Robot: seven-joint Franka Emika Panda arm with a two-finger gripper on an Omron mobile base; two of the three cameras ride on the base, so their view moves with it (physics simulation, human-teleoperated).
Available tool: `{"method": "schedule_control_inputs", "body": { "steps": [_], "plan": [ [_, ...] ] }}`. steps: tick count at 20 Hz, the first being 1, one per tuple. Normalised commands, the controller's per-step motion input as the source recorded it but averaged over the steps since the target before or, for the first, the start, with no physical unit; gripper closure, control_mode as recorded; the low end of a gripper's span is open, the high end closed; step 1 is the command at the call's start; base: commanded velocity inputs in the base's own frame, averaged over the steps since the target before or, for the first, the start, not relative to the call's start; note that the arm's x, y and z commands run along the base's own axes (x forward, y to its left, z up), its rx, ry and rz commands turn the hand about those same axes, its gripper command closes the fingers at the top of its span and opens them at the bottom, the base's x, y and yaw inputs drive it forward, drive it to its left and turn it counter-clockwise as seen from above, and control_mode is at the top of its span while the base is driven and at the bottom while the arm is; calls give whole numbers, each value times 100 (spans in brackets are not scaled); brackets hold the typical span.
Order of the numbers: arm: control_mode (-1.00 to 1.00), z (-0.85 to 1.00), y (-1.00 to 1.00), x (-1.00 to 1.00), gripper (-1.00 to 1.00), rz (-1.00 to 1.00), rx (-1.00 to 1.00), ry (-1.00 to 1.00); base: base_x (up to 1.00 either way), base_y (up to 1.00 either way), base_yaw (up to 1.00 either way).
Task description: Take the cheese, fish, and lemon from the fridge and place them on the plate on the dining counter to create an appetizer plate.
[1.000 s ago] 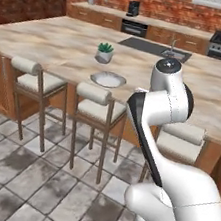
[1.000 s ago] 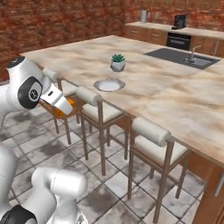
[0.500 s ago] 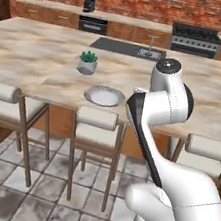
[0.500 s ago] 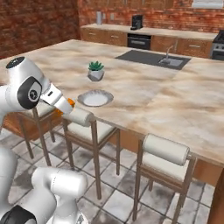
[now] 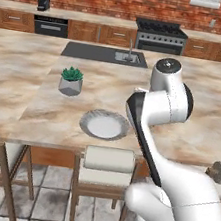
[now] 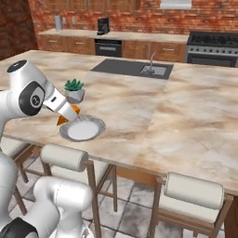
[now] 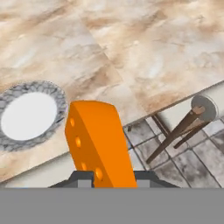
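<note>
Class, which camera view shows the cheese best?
The hand view: the cheese stands large and unobstructed between the gripper's tips. The right base view shows a small orange bit beside the plate. The left base view doesn't settle it.

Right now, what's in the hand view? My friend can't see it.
The claw holds an orange cheese wedge with holes above the dining counter. The empty plate sits to its left, and a stool shows past the counter's edge.

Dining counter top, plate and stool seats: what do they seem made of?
Dining counter: polished stone, judging by its beige marbled veining. Plate: likely ceramic, smooth pale centre, darker mottled rim. Stool: padded cream cushion on brown legs, probably wood.
</note>
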Motion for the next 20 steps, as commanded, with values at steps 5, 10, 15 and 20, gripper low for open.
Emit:
{"method": "schedule_control_inputs", "body": {
  "steps": [5,10,15,20],
  "plan": [
    [-100,-2,5,10,100,-4,0,1,59,34,-25],
    [-100,-46,5,26,100,-6,0,1,0,0,0],
    [-100,-72,5,36,100,0,0,0,0,0,0],
    [-100,-77,24,69,100,0,0,6,0,0,0]
  ]
}}
